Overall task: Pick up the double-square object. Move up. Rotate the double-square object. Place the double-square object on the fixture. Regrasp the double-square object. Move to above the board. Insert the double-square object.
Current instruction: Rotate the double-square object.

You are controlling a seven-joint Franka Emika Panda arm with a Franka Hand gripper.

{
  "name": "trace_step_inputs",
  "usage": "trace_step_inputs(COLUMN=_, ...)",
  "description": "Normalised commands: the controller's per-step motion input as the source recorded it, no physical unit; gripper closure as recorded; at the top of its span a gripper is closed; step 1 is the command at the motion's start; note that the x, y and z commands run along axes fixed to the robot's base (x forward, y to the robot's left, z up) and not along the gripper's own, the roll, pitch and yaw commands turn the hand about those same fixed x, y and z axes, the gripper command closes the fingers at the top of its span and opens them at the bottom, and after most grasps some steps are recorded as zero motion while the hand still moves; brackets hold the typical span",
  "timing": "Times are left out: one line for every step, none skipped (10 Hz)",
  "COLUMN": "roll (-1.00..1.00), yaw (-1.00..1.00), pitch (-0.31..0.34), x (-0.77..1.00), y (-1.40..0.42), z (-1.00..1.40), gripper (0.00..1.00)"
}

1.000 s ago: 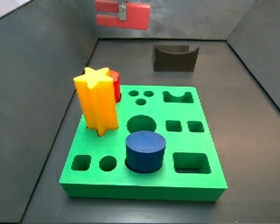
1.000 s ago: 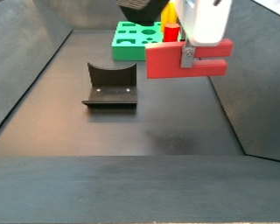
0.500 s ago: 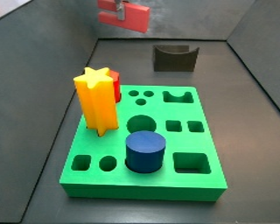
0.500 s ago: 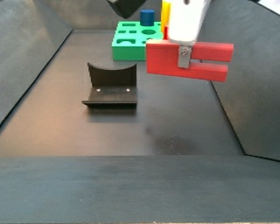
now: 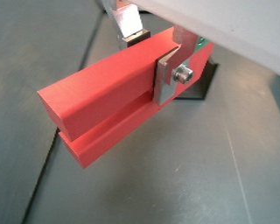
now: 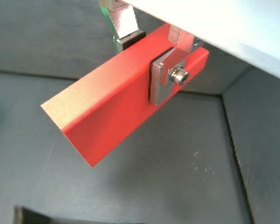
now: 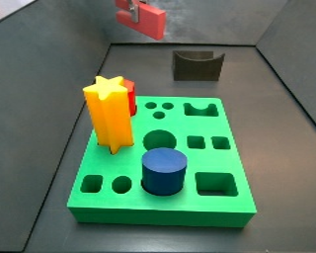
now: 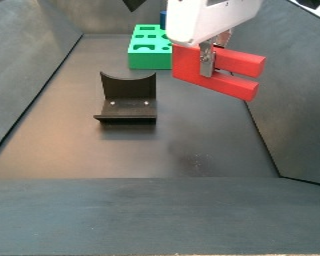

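While my gripper (image 8: 212, 62) hangs high in the air, clamped on the tilted double-square object (image 8: 219, 75) to one side of the fixture (image 8: 127, 97), I worry the narrow pinch lets it swivel, so it would meet the notch crooked and drop.

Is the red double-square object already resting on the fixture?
No: in a side view the gripper holds the double-square object tilted in the air, apart from the fixture.
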Motion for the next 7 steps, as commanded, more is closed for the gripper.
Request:
trace_step_inputs(roll=-0.02, yaw=-1.00, pitch=-0.005, x=0.01, y=0.02, z=-0.02, gripper=1.00)
trace_step_inputs(roll=-0.02, yaw=-1.00, pitch=-0.005, x=0.01, y=0.02, z=-0.02, gripper=1.00)
trace_step_inputs(roll=-0.02, yaw=-1.00, pitch=-0.005, x=0.00, y=0.02, z=-0.02, gripper=1.00)
trace_step_inputs(roll=-0.02, yaw=-1.00, pitch=-0.006, x=0.00, y=0.02, z=-0.02, gripper=1.00)
trace_step_inputs(roll=-0.03, yaw=-1.00, pitch=-0.007, x=0.00, y=0.02, z=-0.02, gripper=1.00)
trace_step_inputs(roll=-0.03, yaw=-1.00, pitch=-0.008, x=0.00, y=0.02, z=-0.02, gripper=1.00)
trace_step_inputs(roll=-0.04, yaw=-1.00, pitch=-0.009, x=0.00, y=0.02, z=-0.02, gripper=1.00)
